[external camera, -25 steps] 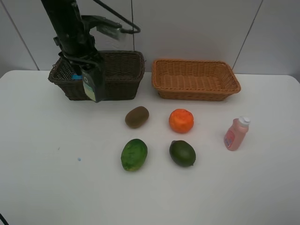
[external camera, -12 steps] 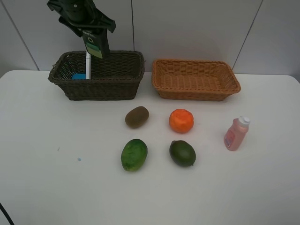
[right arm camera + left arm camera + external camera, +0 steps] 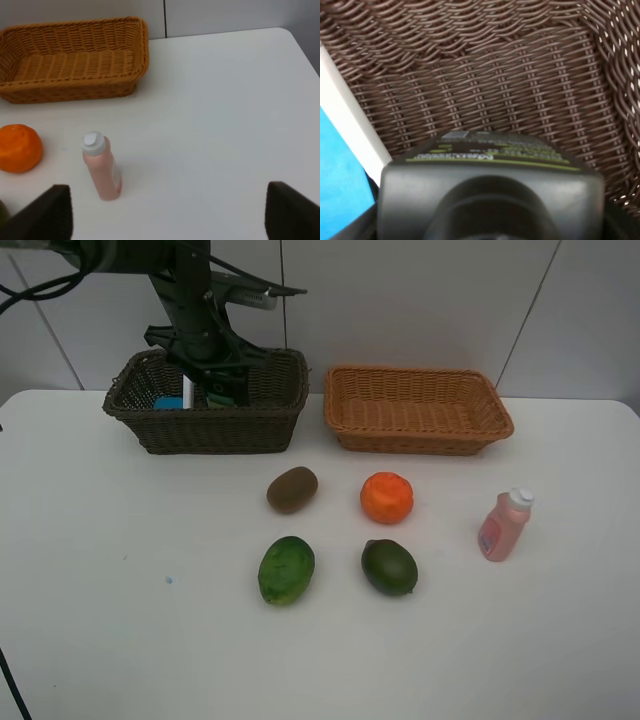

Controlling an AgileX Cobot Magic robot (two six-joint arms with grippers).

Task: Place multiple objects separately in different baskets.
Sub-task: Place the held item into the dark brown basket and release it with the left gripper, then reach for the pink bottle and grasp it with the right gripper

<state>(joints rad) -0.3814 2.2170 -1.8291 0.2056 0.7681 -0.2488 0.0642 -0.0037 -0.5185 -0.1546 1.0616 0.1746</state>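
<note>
The left gripper grips the green bottle down inside the dark basket (marker just beside it), while the right gripper hangs wide open above the counter near the pink bottle.

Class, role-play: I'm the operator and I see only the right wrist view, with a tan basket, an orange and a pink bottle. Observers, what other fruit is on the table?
Observer: In the high view, a kiwi lies left of the orange.
Operator: Any more?
Observer: Two green fruits lie nearer the front edge.
Operator: Where is the left gripper?
Observer: The left gripper is down inside a dark basket, apparently gripping a green bottle.
</note>
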